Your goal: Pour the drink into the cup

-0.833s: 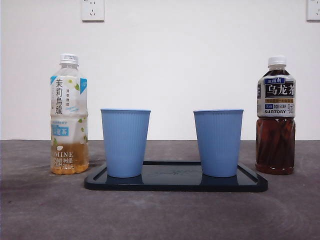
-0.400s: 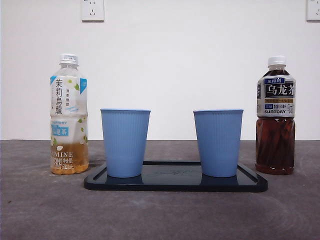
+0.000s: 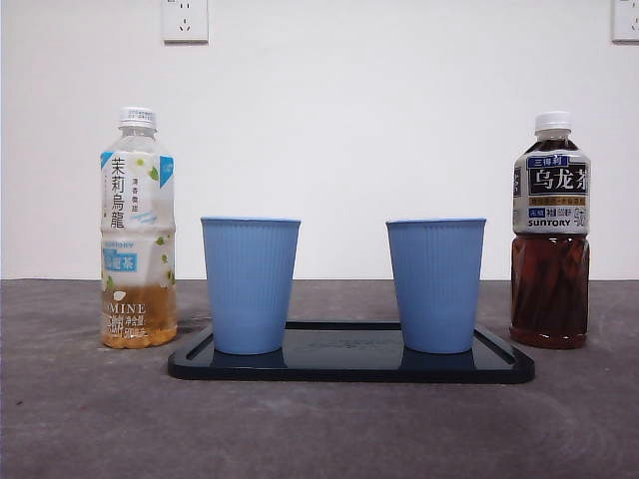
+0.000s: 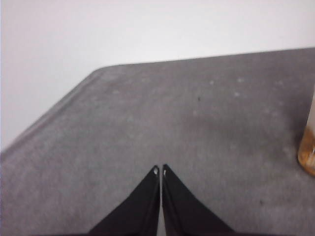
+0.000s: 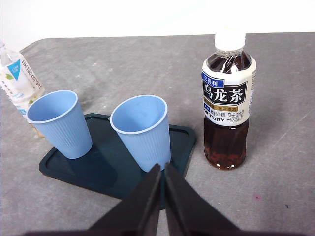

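My right pincer (image 5: 163, 167) has its two black jaws pressed together, pinching nothing, and it hangs well back from the dark tray (image 5: 69, 169), pointing toward the right-hand blue cup (image 5: 141, 132). From this wrist I look down into that cup and into the left-hand blue cup (image 5: 61, 123); both stand upright on the tray, apart from one another, and I cannot make out any liquid in either. To the right of the tray, off it and on the grey desk (image 5: 275, 162), stands the dark tea bottle (image 5: 228, 103), upright, white cap on, filled nearly to the neck. At the far left the pale jasmine tea bottle (image 5: 18, 78) is cut off by the picture's edge, so I see only part of its label and shoulder.

My left pincer (image 4: 160, 169) is likewise closed tight, tips all but touching, holding nothing, poised over bare desk near its rounded corner. All that wrist shows of the pale bottle is a blurred amber sliver of its base at the frame's edge.

In the front view neither arm appears. The pale bottle stands left of the tray with only a little amber drink in its bottom, cap on. The cups' insides are hidden at this level. Two wall sockets (image 3: 186, 18) sit high on the white wall, both cropped
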